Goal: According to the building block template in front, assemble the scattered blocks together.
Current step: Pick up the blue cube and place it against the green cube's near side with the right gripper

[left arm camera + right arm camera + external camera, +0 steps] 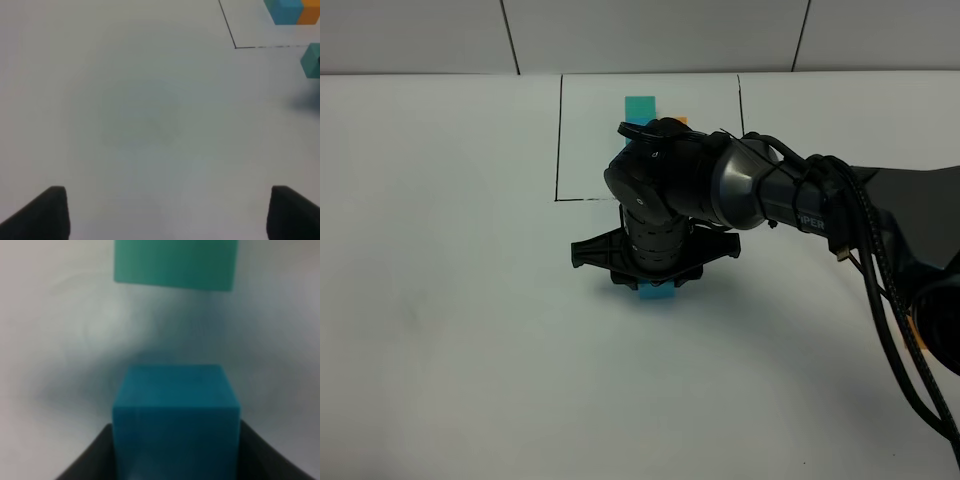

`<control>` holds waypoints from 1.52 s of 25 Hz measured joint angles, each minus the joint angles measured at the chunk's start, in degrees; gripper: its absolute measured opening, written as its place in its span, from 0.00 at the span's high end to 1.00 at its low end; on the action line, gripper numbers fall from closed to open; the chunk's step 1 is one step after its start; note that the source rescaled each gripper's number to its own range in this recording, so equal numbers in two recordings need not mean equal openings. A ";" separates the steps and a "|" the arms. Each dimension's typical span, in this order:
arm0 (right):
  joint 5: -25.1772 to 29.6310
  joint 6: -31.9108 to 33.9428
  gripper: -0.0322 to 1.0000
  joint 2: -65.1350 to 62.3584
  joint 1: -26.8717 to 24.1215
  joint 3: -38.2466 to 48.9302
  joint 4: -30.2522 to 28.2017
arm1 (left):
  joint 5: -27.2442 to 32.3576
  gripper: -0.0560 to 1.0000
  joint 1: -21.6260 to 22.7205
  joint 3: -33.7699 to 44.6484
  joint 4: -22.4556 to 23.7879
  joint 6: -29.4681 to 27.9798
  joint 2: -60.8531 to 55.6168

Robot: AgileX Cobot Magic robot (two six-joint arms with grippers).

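pinching the sky-blue cube (pixel 175 420) are the right fingers (pixel 95 462); the left fingers (pixel 42 215) stand spread.

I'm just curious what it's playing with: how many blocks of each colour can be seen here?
Teal-green: 2 (teal-green template block, loose teal-green block)
Blue: 2 (blue template block, loose blue block in the right gripper)
Orange: 2 (orange template block, loose orange block)
Total: 6 in view

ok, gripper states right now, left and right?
Left gripper: open, nothing between its fingers.
Right gripper: shut on the blue block.
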 joint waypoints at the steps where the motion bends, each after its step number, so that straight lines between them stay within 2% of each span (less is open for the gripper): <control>1: 0.07 0.00 0.96 0.43 0.00 -0.35 -0.14 | 0.00 0.18 0.00 0.00 0.00 0.00 0.00; 19: 0.96 -0.05 0.96 3.93 -0.52 -3.41 -0.77 | 0.00 0.18 0.00 0.00 0.00 0.00 0.00; 38: -1.61 1.08 0.96 4.11 -1.39 -3.41 -1.71 | 0.00 0.18 0.00 0.00 0.00 0.00 0.00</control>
